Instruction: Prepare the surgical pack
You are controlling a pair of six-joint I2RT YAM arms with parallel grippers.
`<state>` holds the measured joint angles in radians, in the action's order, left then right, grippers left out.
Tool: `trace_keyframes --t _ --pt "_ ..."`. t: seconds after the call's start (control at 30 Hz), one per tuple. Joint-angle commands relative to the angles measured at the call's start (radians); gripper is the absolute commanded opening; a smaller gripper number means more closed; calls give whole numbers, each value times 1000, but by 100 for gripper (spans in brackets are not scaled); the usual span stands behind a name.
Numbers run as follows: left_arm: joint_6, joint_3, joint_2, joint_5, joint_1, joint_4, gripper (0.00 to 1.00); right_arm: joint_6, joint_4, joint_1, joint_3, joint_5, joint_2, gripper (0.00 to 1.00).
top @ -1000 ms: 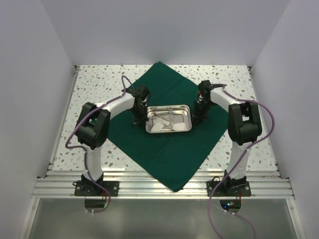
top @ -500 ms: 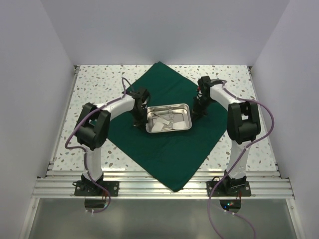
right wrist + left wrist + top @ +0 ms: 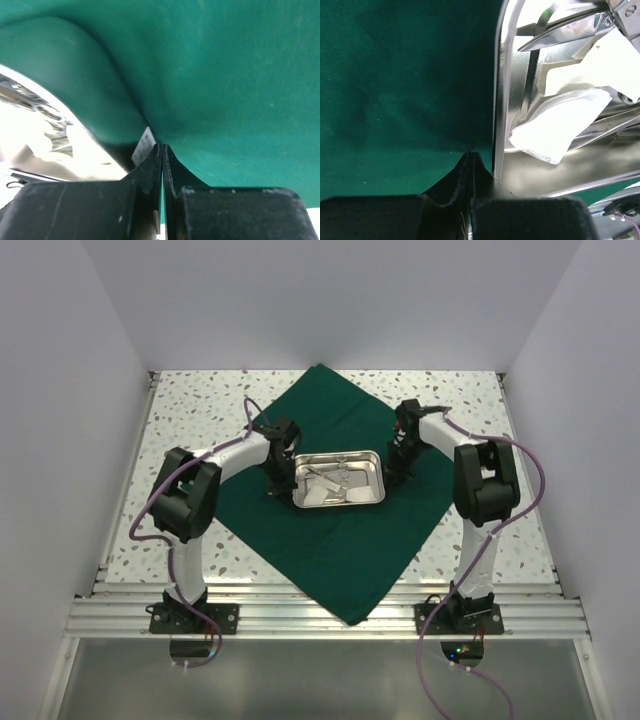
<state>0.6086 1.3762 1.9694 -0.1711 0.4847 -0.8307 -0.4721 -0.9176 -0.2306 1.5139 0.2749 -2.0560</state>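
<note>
One camera overlooks the whole table point(image 3: 200, 410) from the near side; both wrist cameras sit close over drape point(image 3: 340, 540) and tray point(image 3: 499, 100)

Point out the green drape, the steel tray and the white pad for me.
green drape point(image 3: 340, 550), top view, bare near part.
steel tray point(image 3: 498, 100), left wrist view, left rim.
white pad point(image 3: 560, 122), left wrist view, its middle.

One green drape point(image 3: 340, 550), one steel tray point(image 3: 381, 480), two arms point(image 3: 190, 500) point(image 3: 485, 485).

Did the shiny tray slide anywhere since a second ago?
No. The tray sits on the same spot of the green drape in the top view, and its gap to the drape's far corner looks unchanged.
</note>
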Motion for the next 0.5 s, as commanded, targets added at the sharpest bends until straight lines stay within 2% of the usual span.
trace_keyframes --t 0.0,0.3,0.47 --pt "0 26 -26 -81 32 88 0 -45 20 -33 -23 93 59 0" --pt "-9 1 -50 -84 31 91 0 -2 -41 -32 152 41 -24 0" --pt "-9 -19 -72 -94 31 108 0 12 -59 -27 177 24 -36 3"
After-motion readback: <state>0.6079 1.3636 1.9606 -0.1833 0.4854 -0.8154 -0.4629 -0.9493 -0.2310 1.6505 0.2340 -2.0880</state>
